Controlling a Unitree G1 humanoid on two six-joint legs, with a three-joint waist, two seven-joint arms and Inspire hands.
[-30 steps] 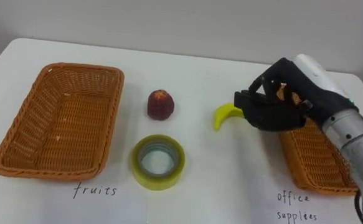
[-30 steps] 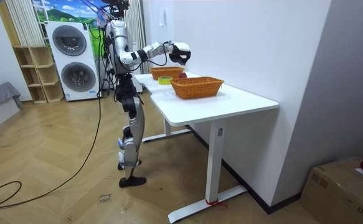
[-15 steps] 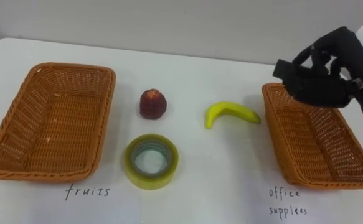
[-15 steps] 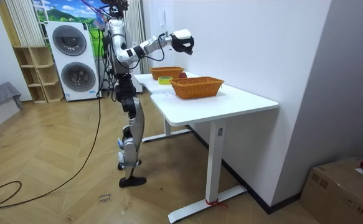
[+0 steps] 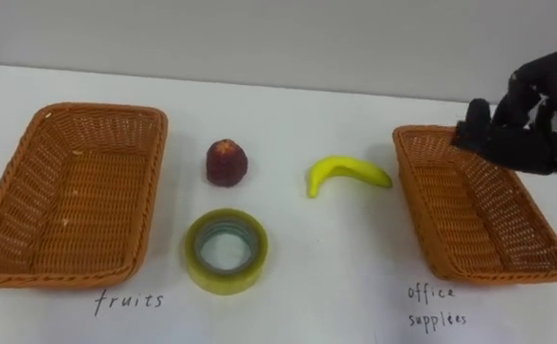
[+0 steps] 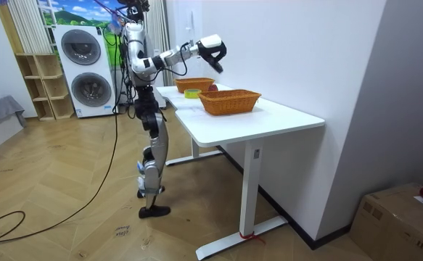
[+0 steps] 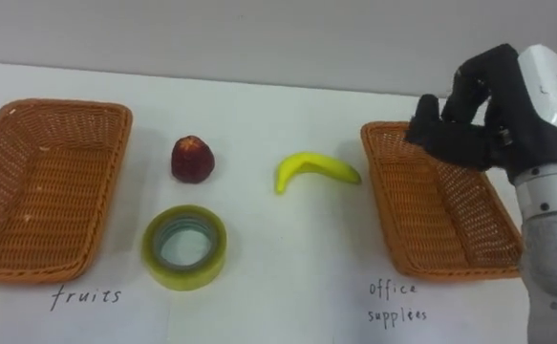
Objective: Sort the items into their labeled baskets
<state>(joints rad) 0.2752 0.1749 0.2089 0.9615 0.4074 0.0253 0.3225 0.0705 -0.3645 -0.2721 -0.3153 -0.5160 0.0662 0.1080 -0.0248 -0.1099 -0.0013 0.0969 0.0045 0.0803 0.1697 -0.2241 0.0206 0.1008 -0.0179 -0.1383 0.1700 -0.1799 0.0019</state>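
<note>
Banana (image 5: 345, 171): curved, plain bright yellow.

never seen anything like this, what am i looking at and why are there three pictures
This is a humanoid robot standing on two legs at a white table. Two pictures come from the cameras in its head, looking down at the table. The third comes from a camera across the room and shows the whole robot. On the table are two empty wicker baskets, the left basket and the right basket. Between them lie a red fruit, a banana and a roll of yellow tape. The dark shape at the right is the robot's right hand. It hangs above the right basket with its fingers curled, holding nothing.
</note>
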